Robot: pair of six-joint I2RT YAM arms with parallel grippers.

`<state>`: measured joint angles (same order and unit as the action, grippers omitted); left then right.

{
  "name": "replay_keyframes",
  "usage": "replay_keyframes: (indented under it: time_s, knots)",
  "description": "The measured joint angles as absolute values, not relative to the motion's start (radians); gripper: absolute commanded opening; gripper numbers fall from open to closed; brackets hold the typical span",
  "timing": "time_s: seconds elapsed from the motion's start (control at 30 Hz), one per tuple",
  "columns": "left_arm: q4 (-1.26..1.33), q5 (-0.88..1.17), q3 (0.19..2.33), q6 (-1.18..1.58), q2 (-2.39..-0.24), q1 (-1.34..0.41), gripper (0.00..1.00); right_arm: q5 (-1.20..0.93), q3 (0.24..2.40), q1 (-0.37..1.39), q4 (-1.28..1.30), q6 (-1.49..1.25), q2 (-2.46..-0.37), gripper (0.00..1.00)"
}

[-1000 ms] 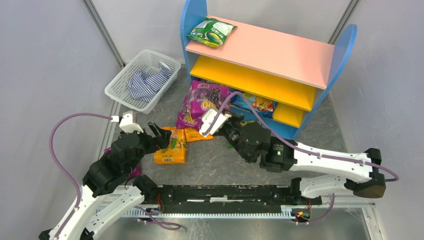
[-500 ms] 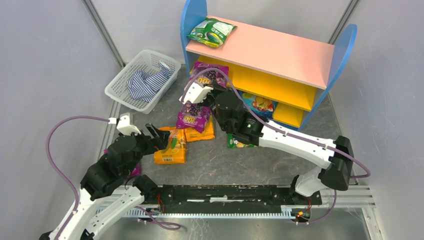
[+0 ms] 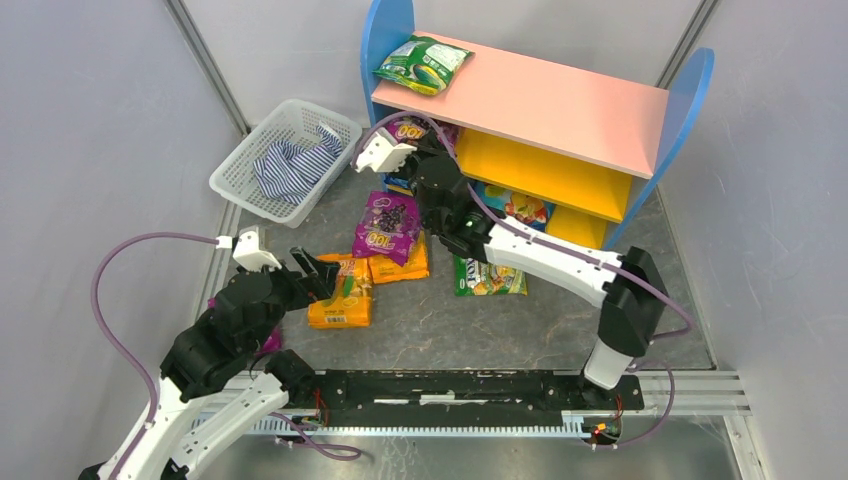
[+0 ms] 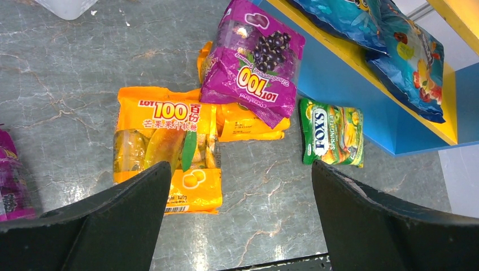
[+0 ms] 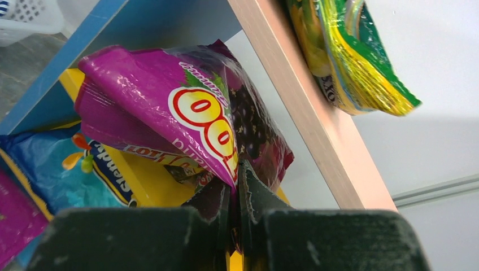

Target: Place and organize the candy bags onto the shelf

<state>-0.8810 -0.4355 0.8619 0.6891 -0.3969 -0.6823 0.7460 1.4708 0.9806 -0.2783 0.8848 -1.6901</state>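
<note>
My right gripper [image 3: 418,142] [image 5: 234,175] is shut on the edge of a purple "100" candy bag [image 3: 412,130] [image 5: 186,124], held at the left end of the shelf's yellow middle board [image 3: 520,165], under the pink top [image 3: 560,100]. A green bag [image 3: 423,63] [image 5: 350,62] lies on top. On the floor lie a purple bag [image 3: 387,226] [image 4: 254,68], two orange bags [image 3: 342,292] [image 4: 166,147], and a FOX'S bag [image 3: 489,277] [image 4: 332,132]. My left gripper [image 3: 325,275] [image 4: 240,169] hovers open over the near orange bag, holding nothing.
A white mesh basket [image 3: 236,178] with a striped cloth [image 3: 295,165] stands left of the shelf. A blue bag [image 3: 515,208] [image 4: 390,45] lies on the shelf's lower level. Another purple bag [image 4: 11,175] lies on the floor by my left arm. Grey walls close in both sides.
My right arm has carried the purple bag from the floor in front of the shelf up to the left end of the middle board, uncovering the FOX'S bag. The left arm barely moved.
</note>
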Motion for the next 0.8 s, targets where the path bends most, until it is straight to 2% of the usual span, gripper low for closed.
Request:
replay_keyframes:
  time_s: [0.2, 0.6, 0.7, 0.8]
  knots:
    - [-0.881, -0.435, 0.861, 0.689, -0.397, -0.682, 1.0, 0.75, 1.525, 0.952, -0.345, 0.925, -1.777, 0.0]
    - [-0.881, -0.436, 0.86, 0.689, -0.397, -0.682, 1.0, 0.734, 1.535, 0.942, -0.391, 0.915, -1.81, 0.01]
    - [-0.881, -0.436, 0.86, 0.689, -0.397, -0.682, 1.0, 0.734, 1.547, 0.939, -0.403, 0.914, -1.83, 0.07]
    - [-0.881, -0.436, 0.86, 0.689, -0.397, -0.682, 1.0, 0.735, 1.552, 0.935, -0.413, 0.915, -1.842, 0.09]
